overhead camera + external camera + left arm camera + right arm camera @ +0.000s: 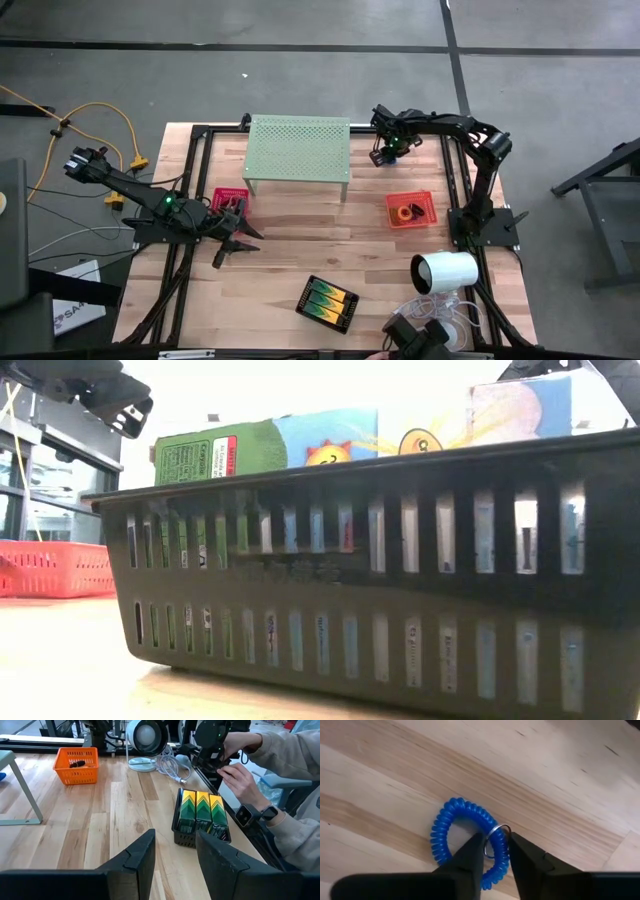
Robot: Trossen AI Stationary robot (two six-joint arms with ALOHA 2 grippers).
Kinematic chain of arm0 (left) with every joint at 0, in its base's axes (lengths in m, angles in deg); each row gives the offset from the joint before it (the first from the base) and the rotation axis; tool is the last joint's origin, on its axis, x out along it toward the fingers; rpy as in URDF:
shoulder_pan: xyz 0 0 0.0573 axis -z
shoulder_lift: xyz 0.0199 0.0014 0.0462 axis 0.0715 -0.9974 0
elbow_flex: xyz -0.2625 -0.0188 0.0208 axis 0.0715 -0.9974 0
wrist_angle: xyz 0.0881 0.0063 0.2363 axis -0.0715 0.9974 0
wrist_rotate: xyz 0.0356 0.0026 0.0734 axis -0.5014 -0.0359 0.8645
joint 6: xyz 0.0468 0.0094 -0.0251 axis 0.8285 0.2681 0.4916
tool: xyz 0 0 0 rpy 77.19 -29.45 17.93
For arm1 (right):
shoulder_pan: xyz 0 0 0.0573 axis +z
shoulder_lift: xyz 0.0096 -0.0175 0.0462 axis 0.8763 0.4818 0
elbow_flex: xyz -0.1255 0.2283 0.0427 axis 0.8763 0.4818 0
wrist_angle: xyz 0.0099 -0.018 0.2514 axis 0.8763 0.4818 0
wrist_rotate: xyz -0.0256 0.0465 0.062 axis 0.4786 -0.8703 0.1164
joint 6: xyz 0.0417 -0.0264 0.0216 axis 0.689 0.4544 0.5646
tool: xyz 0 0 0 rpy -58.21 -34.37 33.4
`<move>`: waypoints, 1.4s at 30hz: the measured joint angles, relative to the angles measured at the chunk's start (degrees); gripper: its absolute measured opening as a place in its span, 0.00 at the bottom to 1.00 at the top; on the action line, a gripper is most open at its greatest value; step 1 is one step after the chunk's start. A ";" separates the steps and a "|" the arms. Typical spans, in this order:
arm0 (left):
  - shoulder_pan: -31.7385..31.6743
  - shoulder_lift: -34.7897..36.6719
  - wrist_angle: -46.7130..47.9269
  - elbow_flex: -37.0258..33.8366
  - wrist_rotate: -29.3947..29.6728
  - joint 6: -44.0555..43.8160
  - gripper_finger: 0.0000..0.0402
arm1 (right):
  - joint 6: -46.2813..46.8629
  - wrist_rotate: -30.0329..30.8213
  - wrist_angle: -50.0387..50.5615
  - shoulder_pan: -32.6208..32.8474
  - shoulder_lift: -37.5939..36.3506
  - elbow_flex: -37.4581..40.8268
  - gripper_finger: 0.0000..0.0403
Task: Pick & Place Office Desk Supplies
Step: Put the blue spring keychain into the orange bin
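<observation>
A blue coil ring (465, 840) with a small metal key ring (496, 839) lies on the wooden table at the far right, beside the pale green stand (298, 150). My right gripper (495, 851) points down over it and is closing on one side of the coil; it also shows in the high view (389, 150). My left gripper (175, 851) is open and empty, well above the table at the left (236, 242), just near of the red tray (228, 198). An orange tray (411, 209) holding small items stands at the right. My right gripper has one side of the blue coil, where the metal key ring sits (501, 851), between its two fingers. The fingers come from above, pointing down, one inside the loop and one outside. The coil lies flat on the table.
A black tray with crayon boxes (327, 302) stands near the front edge and fills the low view (400, 590). A white cylinder with cable (445, 272) lies at the front right. A person's hands (240, 770) work at the table's near edge.
</observation>
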 joint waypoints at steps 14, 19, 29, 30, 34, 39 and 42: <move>0.01 -0.02 0.01 0.01 0.04 0.00 0.34 | 0.04 -0.15 0.61 0.11 -1.81 0.09 0.05; 0.00 -0.02 0.01 0.00 0.05 0.00 0.34 | 0.04 -0.92 2.27 0.10 -2.11 0.09 0.05; 0.01 -0.01 -0.01 -0.01 0.08 0.00 0.34 | -0.30 -2.95 6.38 2.91 -13.31 0.09 0.05; -0.01 -0.01 0.01 -0.01 0.08 0.00 0.34 | -0.15 -2.90 6.98 3.51 -14.48 0.07 0.05; 0.00 -0.02 0.00 0.00 0.10 0.00 0.34 | 1.30 -1.32 9.31 5.85 -18.45 0.07 0.05; -0.01 0.00 0.01 -0.01 0.32 0.00 0.34 | 4.57 0.02 13.05 8.96 -20.19 0.07 0.05; 0.00 -0.02 0.01 0.01 0.30 0.00 0.34 | 7.38 0.02 16.40 11.48 -20.75 0.07 0.05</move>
